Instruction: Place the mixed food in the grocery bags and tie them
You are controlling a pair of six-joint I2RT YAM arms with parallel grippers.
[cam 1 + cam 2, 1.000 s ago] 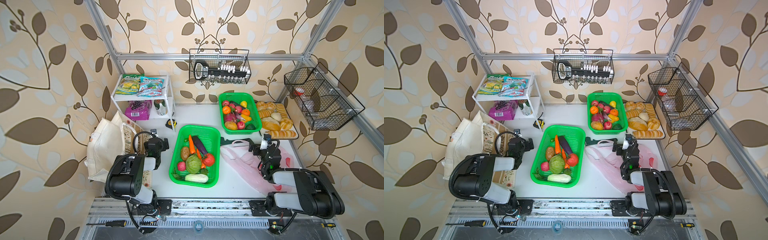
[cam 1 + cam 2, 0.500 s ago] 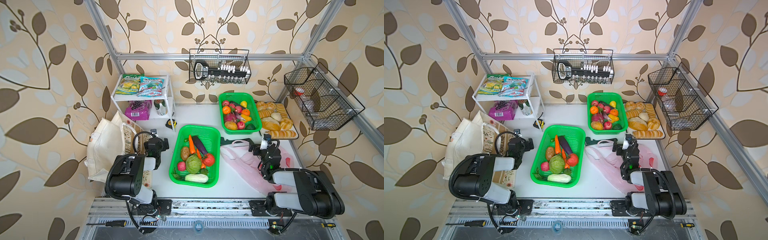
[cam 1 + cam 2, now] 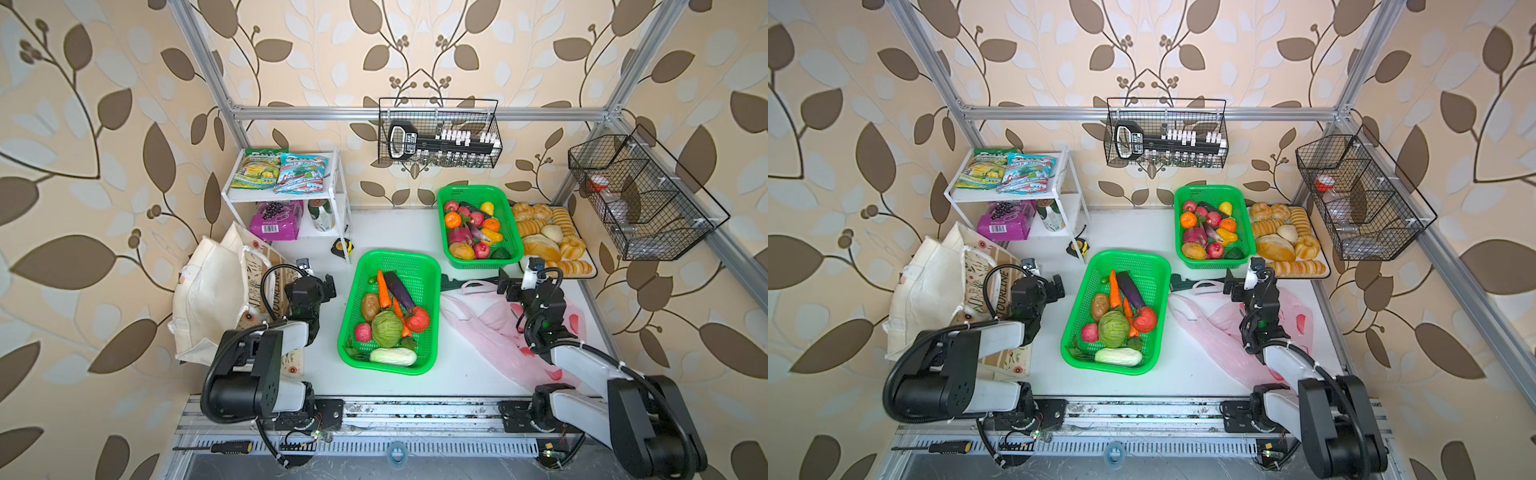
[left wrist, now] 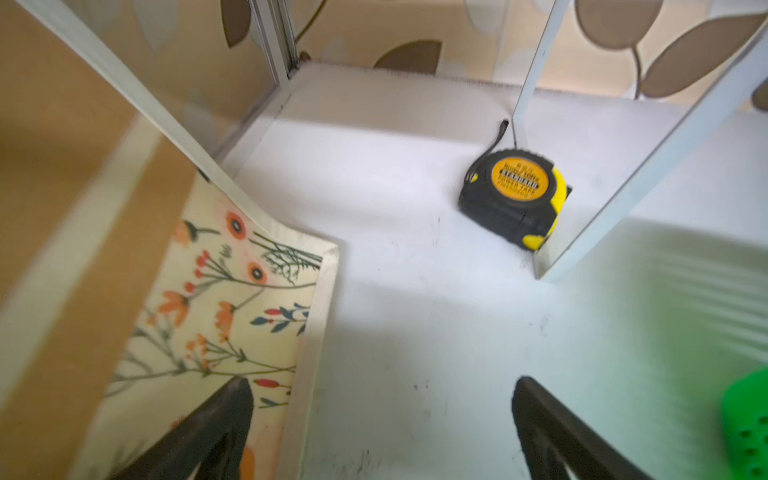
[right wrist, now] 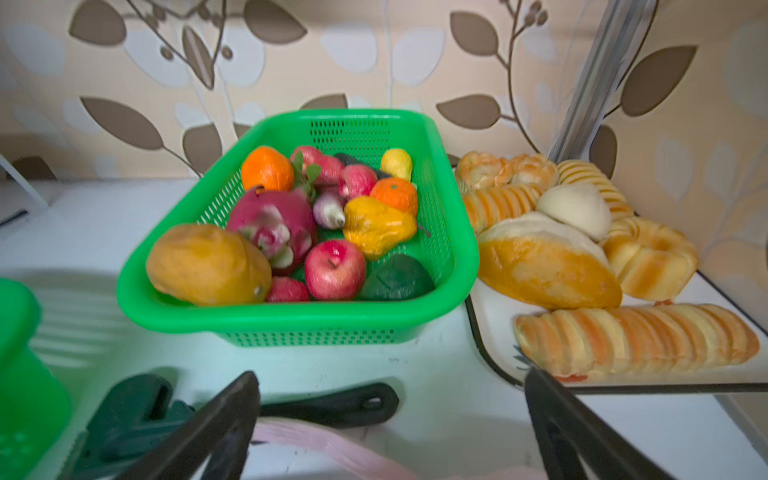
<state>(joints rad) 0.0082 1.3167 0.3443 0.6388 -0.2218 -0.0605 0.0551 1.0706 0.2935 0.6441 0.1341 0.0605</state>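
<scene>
Mixed food point(image 3: 1113, 328) all unbagged, none of it in a grip. Left gripper point(image 4: 384, 384) spread wide and empty, low over bare table point(image 4: 415, 311), one finger above the floral edge of the cream canvas tote point(image 4: 232, 291); tape measure point(image 4: 515, 195) ahead, by a leg of the white shelf point(image 3: 286, 194). Right gripper point(image 5: 392, 376) likewise wide apart, holding nothing, above a handle of the pink plastic bag point(image 5: 332, 449), dark green wrench point(image 5: 133, 415) just beside. Between the arms, in both top views, near green basket point(image 3: 390, 253) with green cabbage point(image 3: 386, 328), brown potato point(image 3: 370, 305) and red tomato point(image 3: 417, 319). On the shelf, teal mint packet point(image 3: 301, 172) on top, purple grape-print packet point(image 3: 276, 218) and small can point(image 3: 322, 214) below. Tote slumped against the left wall, pink bag flat on the right.
</scene>
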